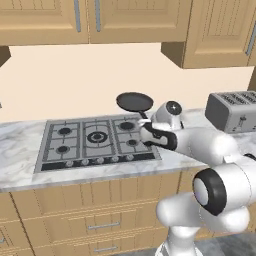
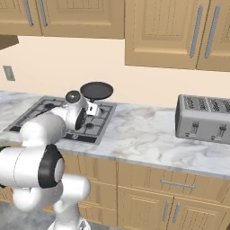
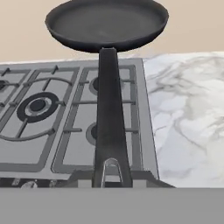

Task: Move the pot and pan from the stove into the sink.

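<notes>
Marble counter (image 2: 143,130) lies open between stove (image 2: 96,123) and toaster (image 2: 204,117), which blocks the right

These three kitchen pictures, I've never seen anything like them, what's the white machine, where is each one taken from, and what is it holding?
The white machine is a robot arm on a base that can drive. Two pictures come from cameras on that base, behind the arm to its left and right. The third looks out from the hand itself. The arm's gripper has closed on the long handle of a dark frying pan and holds it in the air above the stove, a steel-grey gas cooktop set in a marble counter. In the hand view the pan stretches away over the burners. A toaster stands further right on the counter.
</notes>
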